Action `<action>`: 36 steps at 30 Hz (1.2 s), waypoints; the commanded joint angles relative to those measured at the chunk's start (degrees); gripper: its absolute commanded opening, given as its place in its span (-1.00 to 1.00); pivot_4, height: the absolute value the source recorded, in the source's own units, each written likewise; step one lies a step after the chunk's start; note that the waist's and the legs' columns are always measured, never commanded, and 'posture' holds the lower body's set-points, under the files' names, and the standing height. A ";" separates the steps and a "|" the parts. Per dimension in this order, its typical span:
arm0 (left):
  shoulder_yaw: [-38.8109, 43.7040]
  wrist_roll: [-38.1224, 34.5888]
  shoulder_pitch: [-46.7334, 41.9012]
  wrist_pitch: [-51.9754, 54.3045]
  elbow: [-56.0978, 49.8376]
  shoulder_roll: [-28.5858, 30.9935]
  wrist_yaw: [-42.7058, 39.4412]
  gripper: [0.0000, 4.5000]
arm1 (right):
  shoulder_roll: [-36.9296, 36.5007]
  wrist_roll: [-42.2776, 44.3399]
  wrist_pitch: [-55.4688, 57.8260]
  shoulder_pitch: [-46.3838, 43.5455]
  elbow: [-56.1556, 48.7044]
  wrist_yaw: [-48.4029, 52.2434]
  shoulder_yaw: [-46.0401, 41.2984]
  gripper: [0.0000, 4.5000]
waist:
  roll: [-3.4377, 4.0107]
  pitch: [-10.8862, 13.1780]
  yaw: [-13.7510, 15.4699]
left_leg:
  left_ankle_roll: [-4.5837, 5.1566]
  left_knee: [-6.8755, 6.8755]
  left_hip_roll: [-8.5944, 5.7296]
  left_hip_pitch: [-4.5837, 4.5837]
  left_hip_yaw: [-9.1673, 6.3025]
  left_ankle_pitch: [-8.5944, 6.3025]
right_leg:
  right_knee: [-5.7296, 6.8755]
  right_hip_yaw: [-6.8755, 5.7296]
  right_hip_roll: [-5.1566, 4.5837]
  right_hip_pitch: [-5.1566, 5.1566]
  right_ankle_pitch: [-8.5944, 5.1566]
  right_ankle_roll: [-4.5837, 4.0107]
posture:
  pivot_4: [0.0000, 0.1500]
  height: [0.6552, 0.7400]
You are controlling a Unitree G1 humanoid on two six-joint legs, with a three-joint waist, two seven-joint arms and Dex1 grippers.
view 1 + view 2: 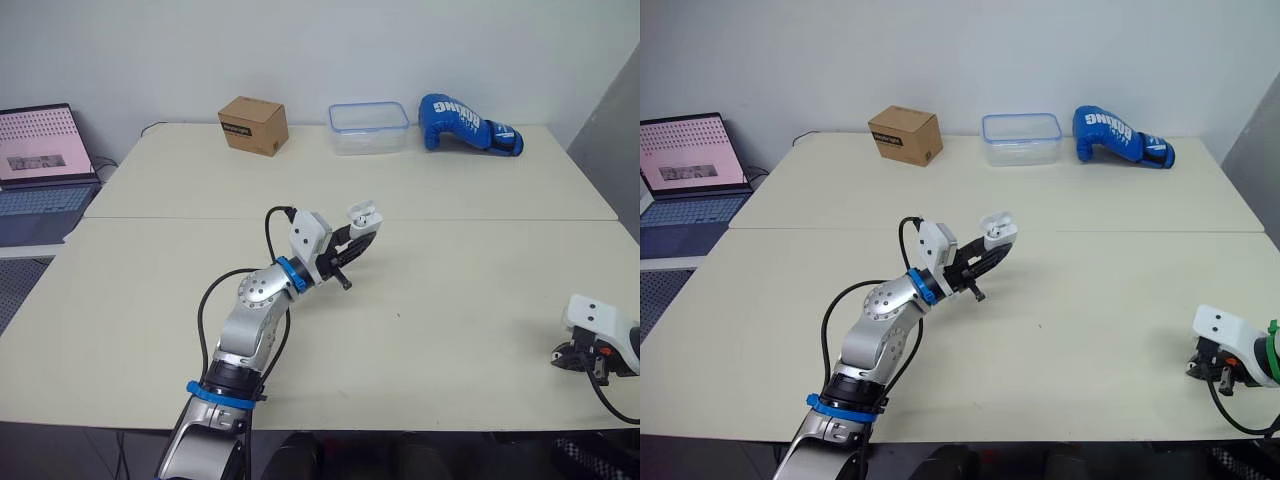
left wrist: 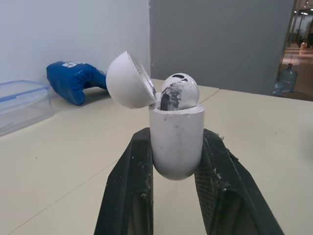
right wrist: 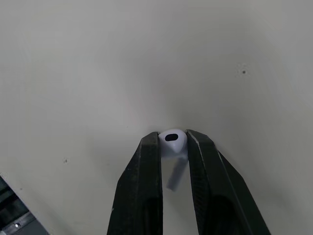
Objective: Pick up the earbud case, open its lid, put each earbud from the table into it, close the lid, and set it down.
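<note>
Right gripper (image 3: 173, 139) clamps the loose earbud (image 3: 172, 143) low over the table (image 1: 450, 300), far right. Left gripper (image 2: 176, 134) grips the earbud case (image 2: 176, 149) mid-table, lid (image 2: 128, 81) open, one bud (image 2: 180, 90) seated. Lift cleanly, then aim the stem at the free socket.

A cream table (image 1: 480, 330) spans the frame, and along its far edge at the upper centre lie a cardboard box (image 1: 254, 125), a clear blue-rimmed container (image 1: 368, 128) and, rightmost, a blue boxing glove (image 1: 466, 125)
</note>
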 commanded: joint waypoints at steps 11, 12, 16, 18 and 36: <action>-0.19 -0.35 -1.21 0.12 -2.16 -0.63 0.41 -0.67 | -1.12 -2.93 1.20 2.85 -0.57 -0.19 0.78 -0.12 | -0.16 0.03 0.18 | -0.01 0.02 0.00 -0.04 -0.04 0.01 | -0.05 -0.08 -0.01 0.02 0.00 0.01 | 1.00 1.00; -0.17 -0.34 -1.27 0.20 -2.14 -0.68 0.46 -0.67 | -0.84 -3.05 1.19 1.93 -0.20 -0.35 1.28 -0.12 | -0.18 0.03 0.16 | -0.01 0.02 0.00 -0.04 -0.04 0.01 | -0.06 -0.08 -0.01 0.02 0.00 0.01 | 1.00 1.00; -0.25 -0.24 -1.25 0.38 -2.32 -0.85 0.69 -0.67 | 0.17 -2.71 1.95 -1.14 0.76 -0.43 2.93 -0.19 | -0.36 0.02 0.03 | -0.02 0.02 0.01 -0.02 -0.03 0.01 | -0.05 -0.08 0.01 0.02 0.00 0.01 | 1.00 1.00; -0.26 -0.19 -1.16 0.37 -2.44 -0.84 0.75 -0.67 | 0.54 -2.20 2.23 -2.48 0.75 0.14 3.45 -0.40 | -0.48 0.01 0.01 | -0.02 0.02 0.01 -0.01 -0.03 0.01 | -0.05 -0.08 0.02 0.03 0.00 0.00 | 1.00 1.00; 0.57 -8.42 -3.00 9.31 -3.82 -1.21 -4.35 -0.67 | 56.30 28.21 23.94 -40.10 -27.49 -42.69 -6.38 -0.83 | -0.27 0.05 -0.50 | -0.08 0.03 -0.07 -0.42 -0.48 0.04 | -0.06 -0.29 0.00 -0.34 0.04 -0.07 | 1.00 1.00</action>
